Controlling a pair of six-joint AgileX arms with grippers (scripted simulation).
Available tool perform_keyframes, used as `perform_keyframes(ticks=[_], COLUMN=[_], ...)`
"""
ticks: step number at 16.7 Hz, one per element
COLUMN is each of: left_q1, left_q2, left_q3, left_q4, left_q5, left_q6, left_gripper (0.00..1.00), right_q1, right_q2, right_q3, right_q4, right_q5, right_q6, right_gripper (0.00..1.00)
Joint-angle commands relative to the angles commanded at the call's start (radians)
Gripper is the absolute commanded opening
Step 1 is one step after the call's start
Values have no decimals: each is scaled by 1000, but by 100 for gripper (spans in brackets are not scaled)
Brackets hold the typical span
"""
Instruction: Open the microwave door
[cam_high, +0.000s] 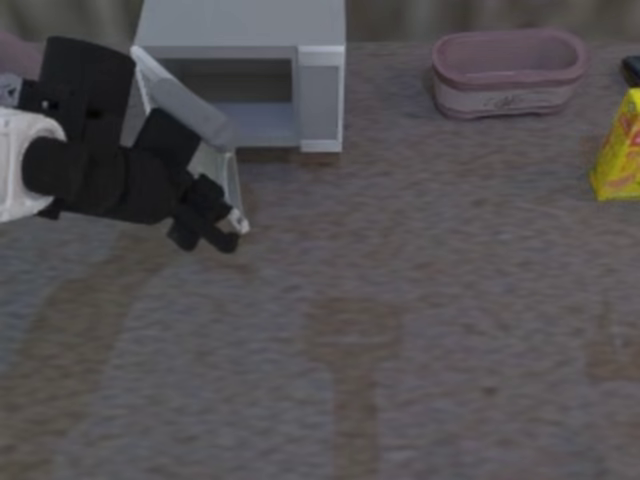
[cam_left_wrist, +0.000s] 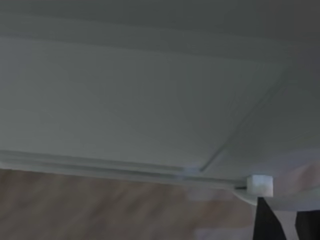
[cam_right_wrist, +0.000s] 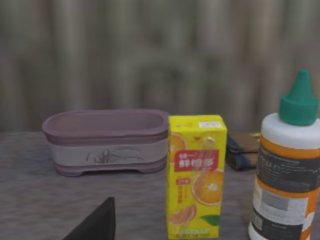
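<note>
Black left gripper (cam_high: 222, 225) clamps the vertical white handle bar (cam_high: 236, 215), swinging the white-framed, grey-windowed microwave door (cam_high: 190, 120) wide from the boxy white-grey microwave (cam_high: 250, 30); right arm unseen.

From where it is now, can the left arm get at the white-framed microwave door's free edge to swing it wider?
Probably yes: the left gripper is already at the free edge of the half-open white-framed microwave door, with only bare brown table beside it.
</note>
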Motion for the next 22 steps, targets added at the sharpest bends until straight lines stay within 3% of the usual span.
perform_keyframes(ticks=[11, 22], left_q1=[29, 29], left_q2=[-5, -5], left_q3=[-2, -2], left_q4=[-26, -27], left_q5=[45, 45], left_q6=[65, 66], left_gripper=[0, 0], right_q1=[0, 0], right_q2=[0, 0], right_q3=[0, 0], right_q4=[0, 0], right_q5=[0, 0], right_q6=[0, 0], right_gripper=[100, 100])
